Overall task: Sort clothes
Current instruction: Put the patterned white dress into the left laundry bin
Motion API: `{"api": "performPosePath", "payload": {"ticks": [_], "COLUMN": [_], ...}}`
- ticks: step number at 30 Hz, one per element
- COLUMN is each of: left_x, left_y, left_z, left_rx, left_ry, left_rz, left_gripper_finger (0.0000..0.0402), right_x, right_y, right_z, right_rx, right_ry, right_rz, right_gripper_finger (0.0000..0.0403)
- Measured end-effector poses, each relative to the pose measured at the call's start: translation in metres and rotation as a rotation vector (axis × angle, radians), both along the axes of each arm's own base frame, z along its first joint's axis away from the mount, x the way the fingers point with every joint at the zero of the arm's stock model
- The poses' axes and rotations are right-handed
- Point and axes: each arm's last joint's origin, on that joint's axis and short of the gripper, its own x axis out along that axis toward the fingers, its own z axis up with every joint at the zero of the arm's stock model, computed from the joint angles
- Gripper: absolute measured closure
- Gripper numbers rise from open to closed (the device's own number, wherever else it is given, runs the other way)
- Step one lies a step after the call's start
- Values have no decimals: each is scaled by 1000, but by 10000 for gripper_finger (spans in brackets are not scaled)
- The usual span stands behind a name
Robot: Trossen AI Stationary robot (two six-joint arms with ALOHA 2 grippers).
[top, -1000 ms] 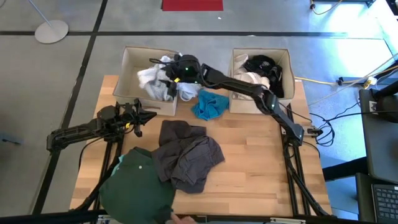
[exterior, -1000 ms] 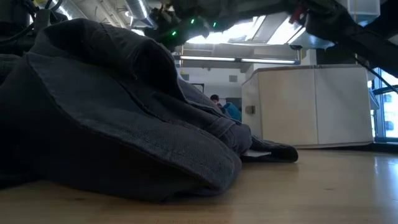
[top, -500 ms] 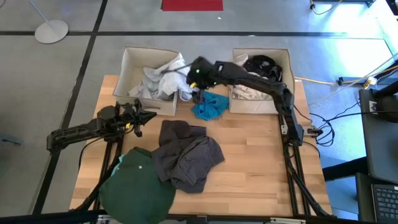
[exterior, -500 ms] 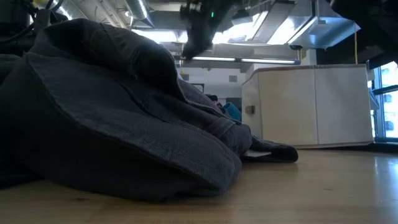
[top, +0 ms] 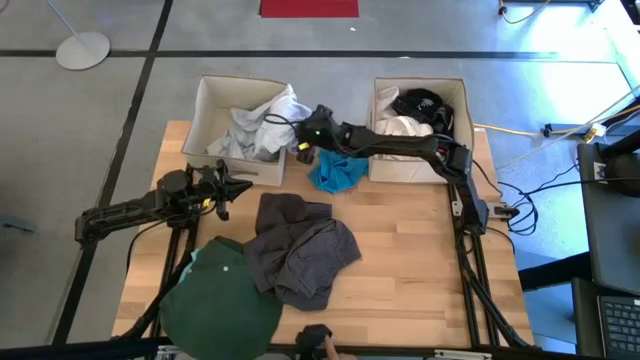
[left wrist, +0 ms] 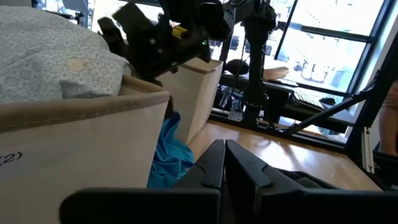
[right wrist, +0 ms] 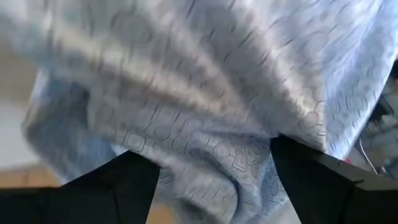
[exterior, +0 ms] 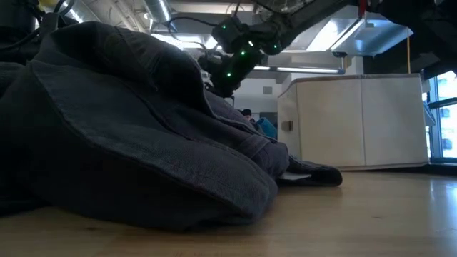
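The clothes lie in several places. A pale grey-blue patterned garment (top: 258,125) and white cloth fill the left beige box (top: 215,100). White and black garments (top: 420,112) lie in the right box (top: 462,100). A turquoise garment (top: 337,170) lies on the table between the boxes. A dark grey one (top: 300,245) and a dark green one (top: 220,300) lie nearer. My right gripper (top: 299,140) hangs open at the left box's right front corner, and the pale cloth (right wrist: 205,93) fills its wrist view. My left gripper (top: 240,187) waits shut at the table's left. My right gripper stands with its two fingers (right wrist: 134,186) wide apart, and a fold of the pale patterned garment (right wrist: 217,155) bulges toward the gap between them. I cannot tell whether the fingers touch the cloth.
The bare wooden table (top: 420,260) stretches along the right and near right. The dark grey garment (exterior: 128,128) fills most of the low view. Something dark, maybe a person's hand (top: 315,338), shows at the near edge. Black arm stands (top: 470,230) flank the table.
My right gripper has come off the middle of the left box, gone toward the table's right and near edge, and sunk, tipping downward. The pale garment now lies spread in the box, reaching its far right corner.
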Motion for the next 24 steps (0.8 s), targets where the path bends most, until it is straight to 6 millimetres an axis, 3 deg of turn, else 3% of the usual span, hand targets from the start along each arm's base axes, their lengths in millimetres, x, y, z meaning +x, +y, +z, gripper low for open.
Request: {"api": "performPosePath", "payload": {"ticks": [4,7,10,14,16,20,24], "left_x": [0,0,0,0,0,0,0], "left_y": [0,0,0,0,0,0,0], "left_z": [0,0,0,0,0,0,0], "left_rx": [1,2,2,1,1,0,0], "left_ry": [-1,-2,-1,-1,-1,-1,-1], "left_rz": [0,1,1,1,1,1,1], "left_gripper_finger": [398,398,398,398,398,398,398], "right_x": [-3,-6,-8,-7,-2,9,16], "right_y": [-13,-22,-28,-31,-28,-17,-1], "right_z": [0,2,1,8,24,70,104], "right_rx": [-2,5,10,-47,-88,-170,-208], "right_ry": [-76,-101,-97,-74,-91,-202,-297], "right_rz": [18,19,19,24,46,96,189], "right_gripper_finger": [102,136,213,355,385,373,392]}}
